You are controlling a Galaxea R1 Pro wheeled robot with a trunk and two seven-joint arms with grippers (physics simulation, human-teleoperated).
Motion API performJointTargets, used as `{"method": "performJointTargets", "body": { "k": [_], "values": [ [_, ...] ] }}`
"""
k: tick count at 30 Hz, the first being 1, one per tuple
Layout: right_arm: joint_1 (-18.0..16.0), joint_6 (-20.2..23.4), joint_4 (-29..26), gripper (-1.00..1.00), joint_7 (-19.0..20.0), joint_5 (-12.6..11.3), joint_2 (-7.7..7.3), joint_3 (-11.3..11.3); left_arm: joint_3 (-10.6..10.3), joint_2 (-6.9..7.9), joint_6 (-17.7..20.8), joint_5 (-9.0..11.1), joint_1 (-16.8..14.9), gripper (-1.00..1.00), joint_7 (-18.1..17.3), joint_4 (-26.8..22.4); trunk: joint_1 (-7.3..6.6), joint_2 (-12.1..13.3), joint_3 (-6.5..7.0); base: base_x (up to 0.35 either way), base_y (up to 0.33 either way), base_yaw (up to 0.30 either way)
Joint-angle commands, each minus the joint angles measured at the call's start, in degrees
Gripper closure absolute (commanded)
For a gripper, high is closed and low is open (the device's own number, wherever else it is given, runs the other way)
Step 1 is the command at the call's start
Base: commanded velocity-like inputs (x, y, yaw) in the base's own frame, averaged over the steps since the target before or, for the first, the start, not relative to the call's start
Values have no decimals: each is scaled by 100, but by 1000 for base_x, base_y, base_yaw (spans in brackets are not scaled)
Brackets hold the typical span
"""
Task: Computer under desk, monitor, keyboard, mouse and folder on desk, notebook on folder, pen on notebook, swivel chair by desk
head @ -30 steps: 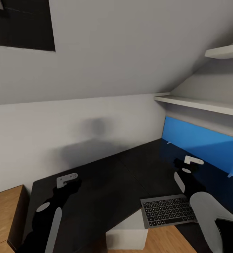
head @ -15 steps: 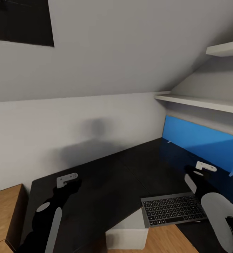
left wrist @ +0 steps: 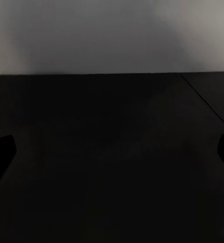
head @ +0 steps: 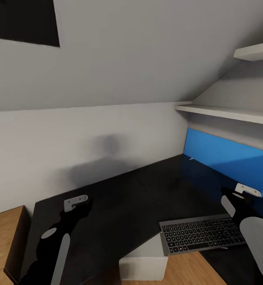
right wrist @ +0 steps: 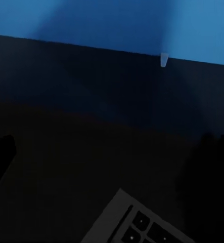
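From the head view, the keyboard (head: 201, 236) lies flat on the black surface (head: 119, 206), overhanging its inner edge, with the grey computer (head: 144, 263) below. The left wrist view looks along the left hand (left wrist: 112, 144), spread wide above bare surface. The right wrist view catches the right hand (right wrist: 112, 147) near the keyboard's corner; I cannot tell its spread.

The glossy black L-shaped tabletop (head: 119, 206) runs along the grey wall and turns toward the blue panel. The slim grey keyboard (head: 201, 234) with dark keys lies flat at its inner edge. Below the inner corner stands the light-grey computer (head: 144, 263).
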Motion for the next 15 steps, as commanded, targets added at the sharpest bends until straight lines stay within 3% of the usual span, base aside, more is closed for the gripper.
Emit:
{"method": "performJointTargets", "body": {
  "k": [1, 8, 15],
  "values": [
    [-2, 39, 4, -100, -18, -42, -4, 5, -1, -3, 32, 35, -6, -100, 26, -8, 23, -47, -26, 0, 0, 0],
    [-85, 99, 234, -100, 51, -646, -16, -3, -91, -3, 36, 35, -5, -100, 26, -8, 177, -328, -152, 0, 0, 0],
    [-102, -28, 236, -100, 63, -813, -3, -9, -100, -3, 36, 35, -3, -100, 26, -8, 331, -609, -278, 0, 0, 0]
  ]
}}
